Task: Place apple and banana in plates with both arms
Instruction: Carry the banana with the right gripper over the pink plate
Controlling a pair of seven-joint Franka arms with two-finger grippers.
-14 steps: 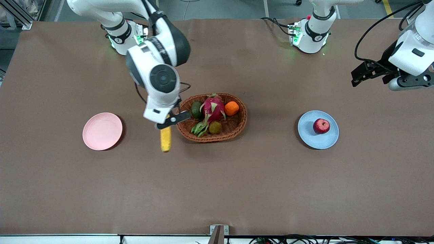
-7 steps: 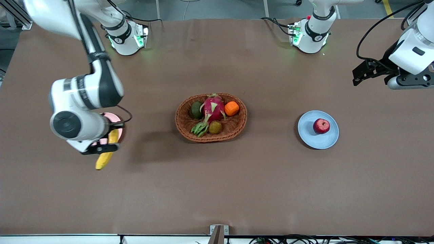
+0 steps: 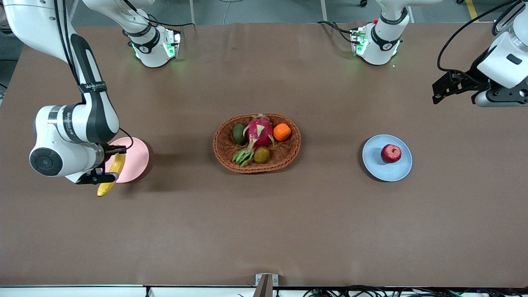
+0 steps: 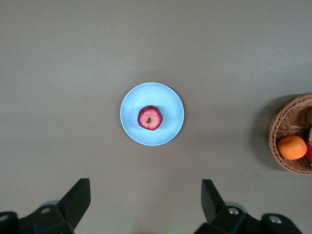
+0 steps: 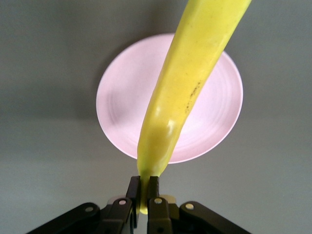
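Your right hand (image 5: 144,191) clamped the long yellow banana (image 5: 187,85) above the pale pink plate (image 5: 119,97). Your left hand (image 4: 146,200) waited wide open, empty, over the table, the dark red apple (image 4: 150,117) on the light blue plate (image 4: 171,126) below.

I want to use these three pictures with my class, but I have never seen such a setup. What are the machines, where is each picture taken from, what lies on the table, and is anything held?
Two white robot arms stand at a brown table, each ending in a two-finger gripper. The wide picture looks down from a high camera facing them. The two close pictures come from cameras on the arms' wrists.

In the middle stands a basket of fruit. Toward the left arm's end, an apple sits on a blue plate. Toward the right arm's end lies a pink plate.

The right gripper is shut on a banana, hanging over the pink plate. The left gripper is open, holds nothing and waits high above the table.
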